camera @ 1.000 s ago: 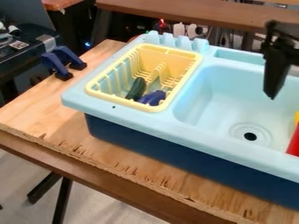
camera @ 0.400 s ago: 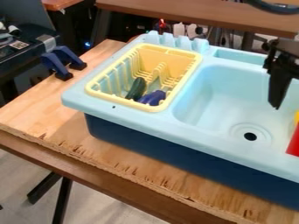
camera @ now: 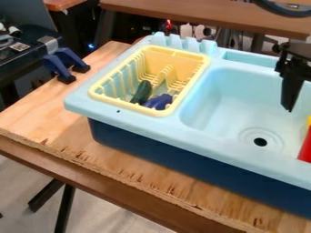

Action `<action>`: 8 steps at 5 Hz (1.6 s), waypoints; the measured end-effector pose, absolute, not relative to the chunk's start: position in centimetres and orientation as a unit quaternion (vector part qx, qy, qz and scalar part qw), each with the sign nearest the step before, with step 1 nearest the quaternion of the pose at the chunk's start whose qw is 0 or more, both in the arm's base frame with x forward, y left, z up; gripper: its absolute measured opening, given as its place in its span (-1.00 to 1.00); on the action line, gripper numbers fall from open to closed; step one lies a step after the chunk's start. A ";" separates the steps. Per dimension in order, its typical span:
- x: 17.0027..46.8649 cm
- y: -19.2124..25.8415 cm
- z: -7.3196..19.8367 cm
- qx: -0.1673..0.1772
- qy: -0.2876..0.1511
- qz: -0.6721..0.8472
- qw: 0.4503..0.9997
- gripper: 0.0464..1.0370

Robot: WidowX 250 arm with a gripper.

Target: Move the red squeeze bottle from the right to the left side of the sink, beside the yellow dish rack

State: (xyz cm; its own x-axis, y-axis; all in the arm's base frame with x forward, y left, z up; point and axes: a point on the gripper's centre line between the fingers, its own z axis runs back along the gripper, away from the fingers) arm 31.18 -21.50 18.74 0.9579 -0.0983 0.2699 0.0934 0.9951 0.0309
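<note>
In the yellow dish rack (camera: 176, 53) at left, a dark green toy vegetable (camera: 141, 92) leans beside a purple toy eggplant (camera: 159, 101); both look like light, smooth, rigid plastic, apt to roll or slip, and best taken across the middle from above. Rightward, the black gripper (camera: 290, 105) hangs over the light-blue sink basin (camera: 213, 100); how far open it is cannot be told, and no object is visible at its tip. Nearest it, at the right edge, is a red object (camera: 306, 148) with yellow above, partly cut off; probably light and stiff, its upper side seems the easiest hold.
</note>
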 end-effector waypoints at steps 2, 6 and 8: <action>30.8 -22.2 18.5 0.004 -0.141 -0.042 0.989 -0.36; 32.6 -20.3 22.8 -0.087 -0.130 -0.049 0.986 -0.88; 37.0 -15.2 26.1 -0.081 -0.099 -0.003 0.992 -0.88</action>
State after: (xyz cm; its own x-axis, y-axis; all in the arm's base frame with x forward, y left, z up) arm 37.02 -15.16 26.06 0.9803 0.0111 0.1974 0.0211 0.9869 -0.1600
